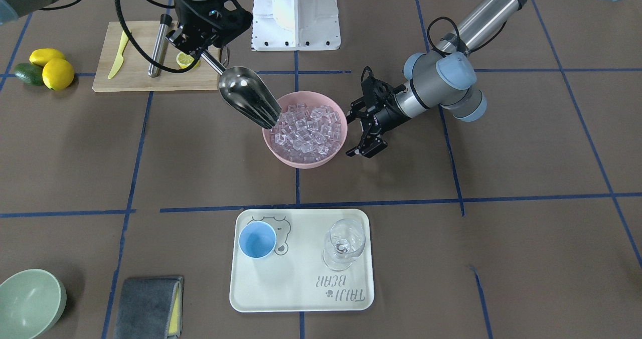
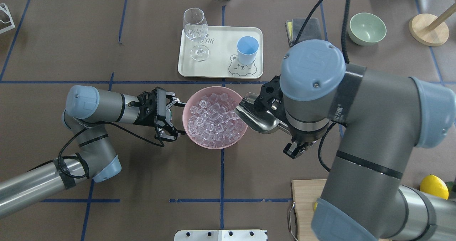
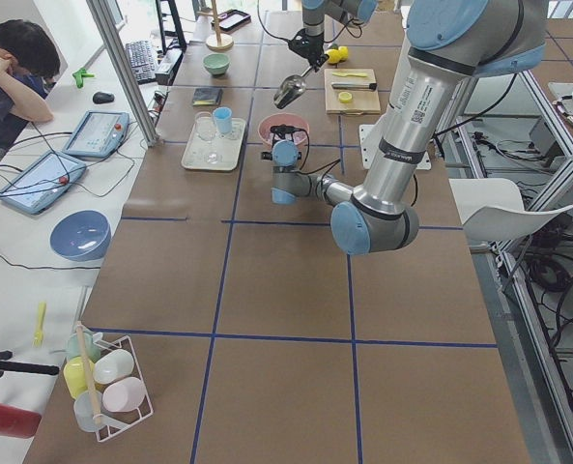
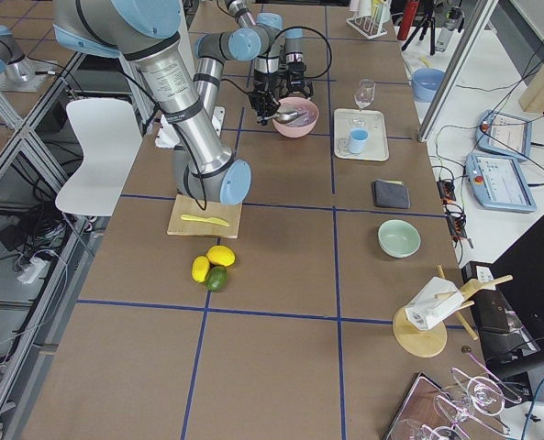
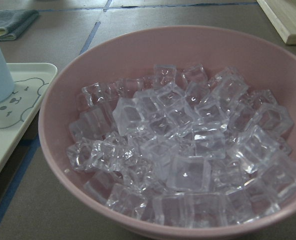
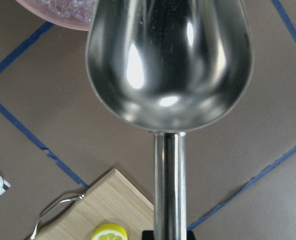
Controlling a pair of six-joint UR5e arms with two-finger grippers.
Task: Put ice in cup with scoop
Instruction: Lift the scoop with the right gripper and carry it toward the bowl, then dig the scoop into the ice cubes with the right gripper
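Note:
The ice (image 1: 306,131) is heaped in a pink bowl (image 1: 286,159) at the table's middle, and shows close up in the left wrist view (image 5: 187,155). My right gripper (image 1: 200,53) is shut on the handle of the steel scoop (image 1: 248,96). The scoop slopes down with its lip at the bowl's rim, clear of the ice. Its trough (image 6: 170,65) is empty. My left gripper (image 2: 178,118) is open and empty, right beside the bowl on the opposite side. The light-blue cup (image 1: 257,239) stands empty on a white tray (image 1: 301,299).
A clear stemmed glass (image 1: 344,248) stands on the tray beside the cup. A cutting board (image 1: 130,80) with a yellow knife, a steel cylinder and a lemon half lies behind the right gripper. A pale green bowl (image 1: 27,304), a grey cloth (image 1: 148,306) and lemons (image 1: 57,73) sit on the right arm's side.

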